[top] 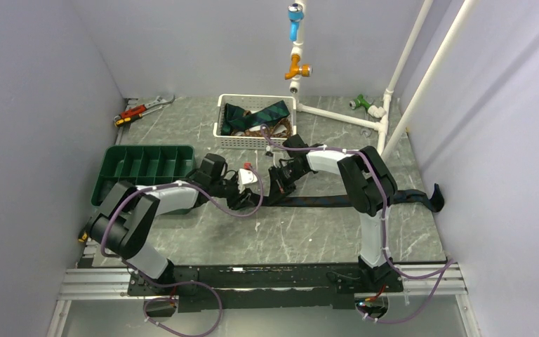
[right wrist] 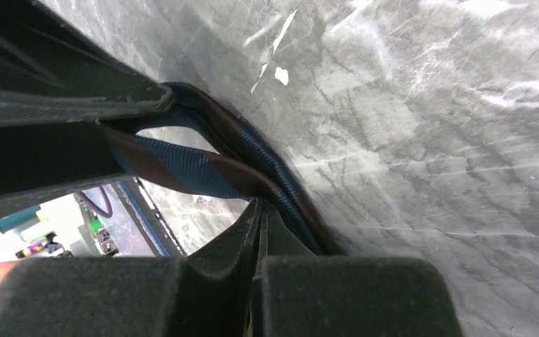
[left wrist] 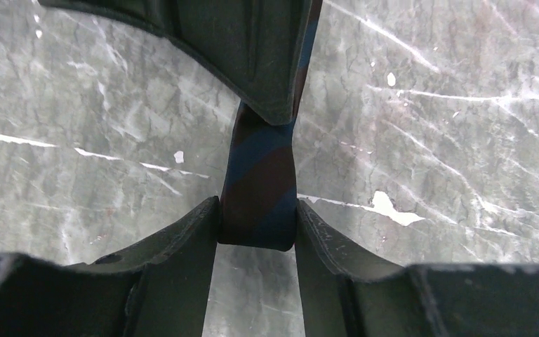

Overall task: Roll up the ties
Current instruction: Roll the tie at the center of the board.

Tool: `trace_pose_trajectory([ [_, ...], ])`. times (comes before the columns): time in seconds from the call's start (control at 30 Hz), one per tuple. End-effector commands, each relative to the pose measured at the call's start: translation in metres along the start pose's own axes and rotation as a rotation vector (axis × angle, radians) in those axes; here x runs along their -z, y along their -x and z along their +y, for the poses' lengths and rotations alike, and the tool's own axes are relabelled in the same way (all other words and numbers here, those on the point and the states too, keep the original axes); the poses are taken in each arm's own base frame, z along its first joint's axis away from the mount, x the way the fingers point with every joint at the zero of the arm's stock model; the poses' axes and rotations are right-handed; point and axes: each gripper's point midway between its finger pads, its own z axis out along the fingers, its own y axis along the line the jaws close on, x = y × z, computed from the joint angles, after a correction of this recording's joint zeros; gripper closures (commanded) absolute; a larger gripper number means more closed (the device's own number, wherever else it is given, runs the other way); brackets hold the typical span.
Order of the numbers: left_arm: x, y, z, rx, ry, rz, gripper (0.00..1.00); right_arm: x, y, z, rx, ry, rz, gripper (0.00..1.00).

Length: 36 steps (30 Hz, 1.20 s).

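A dark navy tie with brown stripes [top: 337, 201] lies across the table, its wide end at the right edge. Its narrow end [left wrist: 260, 175] is folded over and sits between my left gripper's fingers, which touch both of its edges; the left gripper [left wrist: 257, 210] stands half closed around it. My right gripper [right wrist: 262, 203] is shut, pinching a loop of the same tie [right wrist: 182, 168] just above the table. In the top view the left gripper [top: 242, 196] and the right gripper [top: 281, 184] meet at the tie's left end. More ties [top: 256, 112] lie in a white basket.
The white basket [top: 222, 130] stands at the back centre. A green divided tray [top: 144, 165] sits behind my left arm. A wrench with red handles [top: 144, 109] lies at the back left. White pipes [top: 337, 116] run along the back right.
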Motion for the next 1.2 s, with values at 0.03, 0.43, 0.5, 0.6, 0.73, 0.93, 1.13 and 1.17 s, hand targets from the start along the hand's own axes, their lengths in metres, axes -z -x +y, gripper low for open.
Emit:
trace_pose_trajectory([
  [0.03, 0.004, 0.037, -0.007, -0.101, -0.034, -0.103, 0.52, -0.008, -0.001, -0.019, -0.004, -0.056, 0.023, 1.00],
  [0.43, -0.034, 0.046, -0.002, -0.041, -0.035, -0.116, 0.55, -0.003, 0.003, -0.007, 0.008, -0.022, 0.000, 1.00],
  [0.5, -0.034, 0.046, -0.002, -0.045, -0.036, -0.115, 0.55, -0.003, 0.003, -0.005, 0.010, -0.015, -0.005, 1.00],
  [0.6, -0.024, 0.051, 0.000, -0.046, -0.013, -0.115, 0.41, -0.002, 0.002, -0.007, 0.011, -0.024, 0.001, 1.00],
  [0.73, 0.001, 0.047, 0.006, -0.020, 0.025, -0.122, 0.26, -0.001, -0.001, -0.012, 0.014, -0.047, 0.012, 1.00],
  [0.93, 0.016, 0.028, 0.011, 0.029, 0.090, -0.079, 0.20, 0.000, 0.000, -0.013, 0.013, -0.049, 0.022, 1.00],
  [1.13, 0.028, 0.043, 0.004, 0.114, 0.058, -0.048, 0.23, -0.001, 0.000, -0.014, 0.015, -0.051, 0.030, 1.00],
  [1.17, 0.031, 0.047, 0.003, 0.135, 0.047, -0.034, 0.24, 0.000, 0.000, -0.014, 0.016, -0.052, 0.029, 1.00],
])
